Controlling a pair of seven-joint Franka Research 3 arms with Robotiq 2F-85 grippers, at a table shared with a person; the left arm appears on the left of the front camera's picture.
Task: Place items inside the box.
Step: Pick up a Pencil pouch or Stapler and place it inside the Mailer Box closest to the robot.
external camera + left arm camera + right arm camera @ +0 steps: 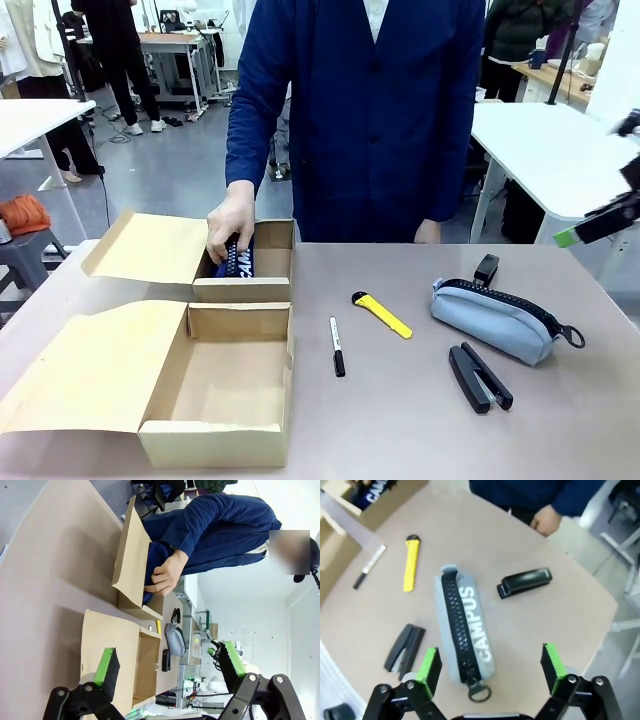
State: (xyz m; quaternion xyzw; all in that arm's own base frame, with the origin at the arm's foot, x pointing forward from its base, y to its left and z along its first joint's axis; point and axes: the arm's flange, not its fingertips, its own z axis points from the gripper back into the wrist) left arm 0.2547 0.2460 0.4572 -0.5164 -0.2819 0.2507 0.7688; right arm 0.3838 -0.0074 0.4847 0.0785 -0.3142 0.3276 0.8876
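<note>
The navy zip pouch stands on edge inside the far cardboard box, gripped from above by the person's hand. It lies well apart from both grippers.

The grey zip pouch, printed CAMPUS, lies on the table with its black zip upward. In the right wrist view it sits directly below the right gripper, framed between the two green pads. That gripper is spread wide and holds nothing; it hangs above the pouch without touching it.

The small black stapler lies just beyond the grey pouch, toward the person. The long black stapler lies close beside the pouch on its near side. Further toward the boxes are the yellow utility knife and then the black marker pen, each lying apart from the other.

The near cardboard box stands open with its flap folded out to the robot's left. The left gripper hovers over that side of the table, jaws wide apart and empty, well back from the far box. The person's other hand rests at the far table edge.
</note>
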